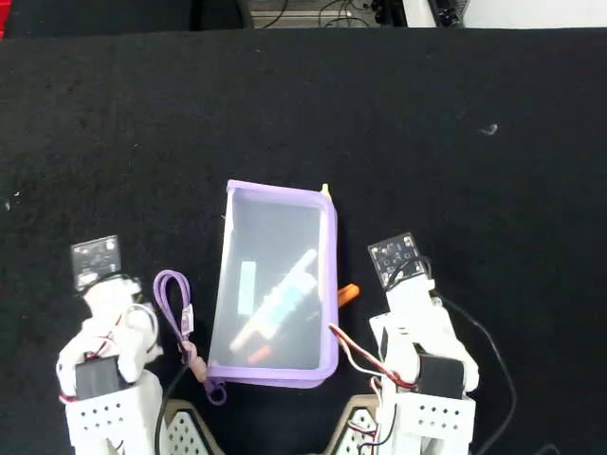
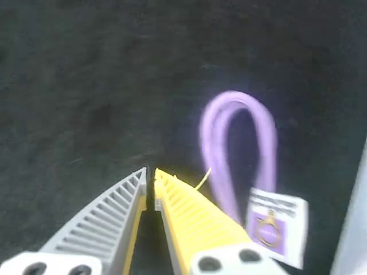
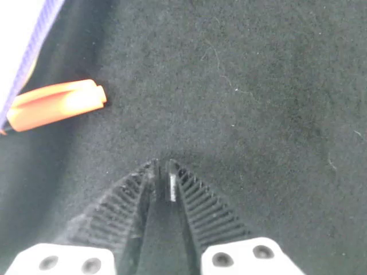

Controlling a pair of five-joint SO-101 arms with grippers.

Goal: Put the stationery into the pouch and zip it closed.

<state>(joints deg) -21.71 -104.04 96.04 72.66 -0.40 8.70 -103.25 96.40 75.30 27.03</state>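
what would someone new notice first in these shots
A translucent lilac zip pouch lies in the middle of the black cloth table, with stationery visible through its wall. In the high view, a bright orange pen juts out at the pouch's right edge, and a purple loop strap lies on the cloth just to its left.

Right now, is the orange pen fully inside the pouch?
No, the pen pokes out past the pouch edge onto the table.

left claw (image 2: 150, 182) closed, right claw (image 3: 162, 172) closed
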